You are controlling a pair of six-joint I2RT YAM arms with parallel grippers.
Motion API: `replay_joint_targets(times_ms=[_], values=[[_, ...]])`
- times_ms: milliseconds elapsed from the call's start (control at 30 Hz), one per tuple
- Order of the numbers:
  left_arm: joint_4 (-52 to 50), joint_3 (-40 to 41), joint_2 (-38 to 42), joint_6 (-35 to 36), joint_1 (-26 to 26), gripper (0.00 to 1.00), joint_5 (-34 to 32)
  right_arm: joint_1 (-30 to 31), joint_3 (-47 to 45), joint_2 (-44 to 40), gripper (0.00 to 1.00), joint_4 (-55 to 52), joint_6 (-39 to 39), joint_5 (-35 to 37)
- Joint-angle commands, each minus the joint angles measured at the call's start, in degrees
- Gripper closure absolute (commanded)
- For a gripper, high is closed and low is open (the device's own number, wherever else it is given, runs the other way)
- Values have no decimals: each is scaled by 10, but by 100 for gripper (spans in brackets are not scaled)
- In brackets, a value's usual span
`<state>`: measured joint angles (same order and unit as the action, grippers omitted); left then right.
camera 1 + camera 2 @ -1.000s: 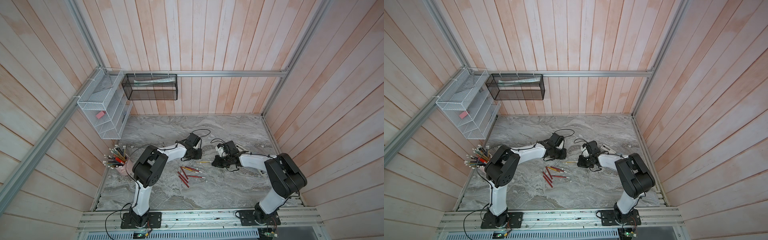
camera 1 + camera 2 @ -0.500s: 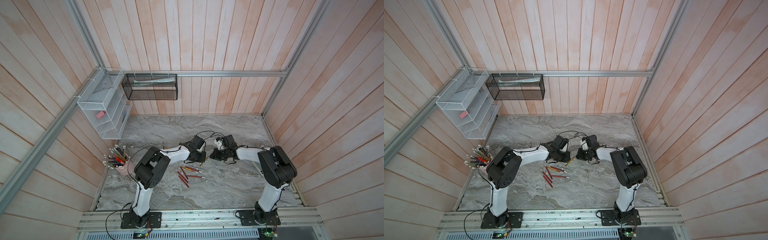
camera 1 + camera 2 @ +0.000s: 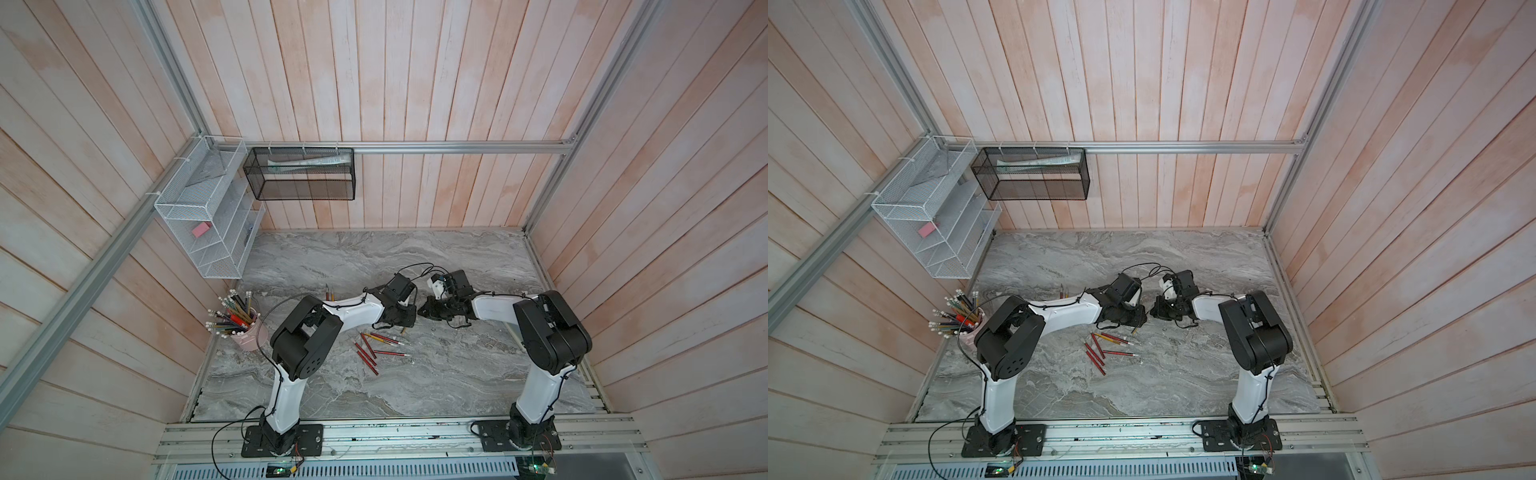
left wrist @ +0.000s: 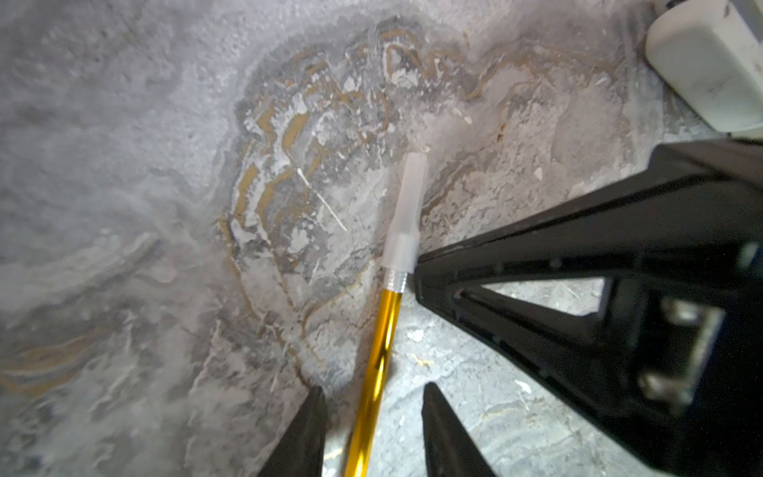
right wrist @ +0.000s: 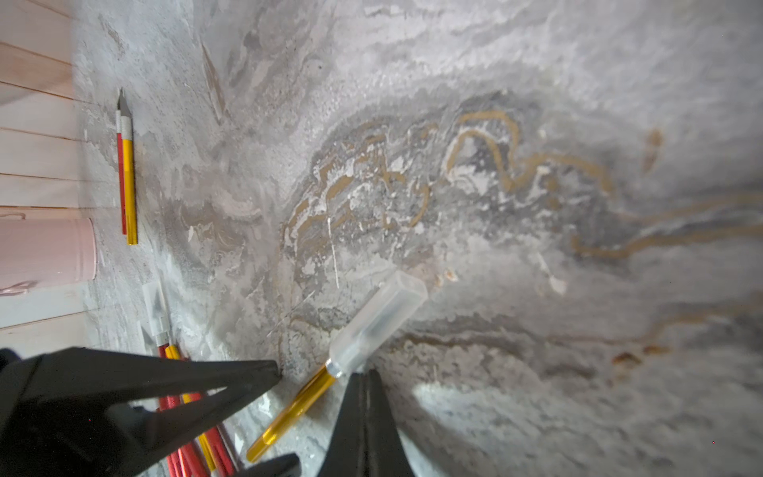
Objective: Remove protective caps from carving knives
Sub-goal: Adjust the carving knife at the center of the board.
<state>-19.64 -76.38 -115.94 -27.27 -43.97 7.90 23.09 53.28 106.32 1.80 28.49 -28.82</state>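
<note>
**Carving knives (image 3: 390, 353): two bared, one lined up, a heap to go**

Nearest the arm bases, a loose heap (image 3: 1096, 353) of some six red and yellow knives lies crossed on the marble table (image 3: 457, 374). The right wrist view catches the heap's edge. There at least one capped knife (image 5: 156, 307) shows its blade through a whitish sleeve. The top views are too small to settle the others. Off to the side stands a pink cup (image 3: 245, 334) of pencils, which is no part of this job.

Further in, at mid-table, the two grippers come nearly tip to tip at the yellow knife (image 4: 375, 363). Its cap (image 4: 406, 214) sits fully home against the silver collar. The left gripper (image 4: 371, 390) has its jaws a little apart. The handle runs between them with a gap on either side, so nothing is gripped. The right gripper (image 5: 363, 378) is closed tight and empty, its joined tips just beside the collar where cap meets handle. The knife lies flat on the table.

Beyond them a bare pair (image 5: 126, 165), one red and one yellow, lies side by side with grey blades exposed. These look finished. No loose caps are visible anywhere.

By my reading the job is in its early part: two done, one lined up but not uncapped, and the heap waiting.
</note>
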Motion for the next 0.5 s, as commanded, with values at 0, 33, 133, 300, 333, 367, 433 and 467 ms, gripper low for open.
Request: replay_joint_targets(times_ms=[0,33,133,300,333,367,433,467], values=[[-30,-19,-18,11,-9,59,-39,-13,-27,14,100,15,22,-35],[-31,-19,-22,12,-10,59,-42,-17,-35,10,100,29,30,-49],[-40,-25,-31,16,-16,59,-62,-33,-58,-2,100,63,52,-84],[-62,-47,-52,26,-25,61,-96,-50,-76,-20,100,74,60,-94],[-66,-51,-58,27,-26,62,-102,-51,-77,-22,100,74,60,-94],[-69,-55,-63,28,-27,62,-107,-51,-79,-23,100,74,60,-94],[-73,-60,-71,30,-29,64,-114,-53,-80,-23,100,75,60,-95],[-74,-61,-74,30,-30,64,-118,-53,-80,-22,100,76,60,-96]])
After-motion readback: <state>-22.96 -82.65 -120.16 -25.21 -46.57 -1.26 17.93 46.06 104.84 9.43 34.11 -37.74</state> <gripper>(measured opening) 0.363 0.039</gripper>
